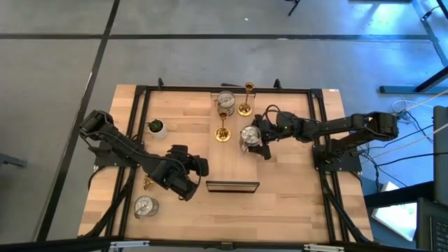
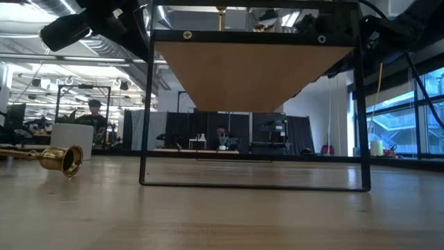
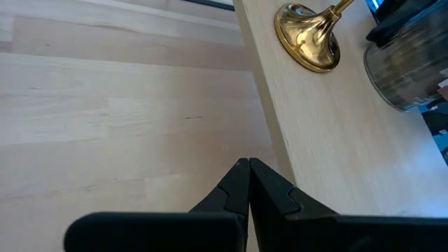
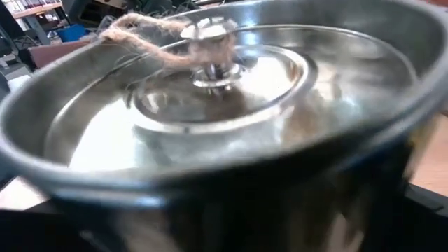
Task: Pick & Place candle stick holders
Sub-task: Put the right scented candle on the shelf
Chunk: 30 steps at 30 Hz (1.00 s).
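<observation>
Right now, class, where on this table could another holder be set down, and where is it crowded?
Free: bare table right of the wooden board. Crowded: middle back, where gold holders and a silver cup cluster beside the right end effector at another silver cup.
</observation>
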Motion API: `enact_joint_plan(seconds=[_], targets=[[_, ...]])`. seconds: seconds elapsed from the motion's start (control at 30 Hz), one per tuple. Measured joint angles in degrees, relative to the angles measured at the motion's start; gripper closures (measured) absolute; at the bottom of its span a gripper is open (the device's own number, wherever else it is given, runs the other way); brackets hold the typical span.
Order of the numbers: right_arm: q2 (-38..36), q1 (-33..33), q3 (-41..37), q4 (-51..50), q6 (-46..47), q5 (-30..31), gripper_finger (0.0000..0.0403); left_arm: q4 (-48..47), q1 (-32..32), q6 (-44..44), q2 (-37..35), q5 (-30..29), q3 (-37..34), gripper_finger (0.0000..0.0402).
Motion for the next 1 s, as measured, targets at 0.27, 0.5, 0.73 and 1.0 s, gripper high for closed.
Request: enact_joint_plan(seconds=[0.27,0.5,0.73,1.0], targets=[[0.0,0.0,0.2,1.3,-0.3,0.7,0.0003,0.8,0.0,0.0,0.0,-0.1,0.0,0.0400],[-0.3,0.0,3.0,-3.2,-0.9,0.8,0.0003,1.2,0.0,0.0,0.0,-0.6,0.0,0.0400],[-2.3,0.0,6.7,-10.8,-4.4,0.8,0.0003,1.3,0.0,0.0,0.0,-1.4,0.0,0.0400],[-3.2,0.0,7.8,-19.8,-4.5,0.8,0.0003,1.3,0.0,-0.1,0.0,-2.3,0.0,0.0400]])
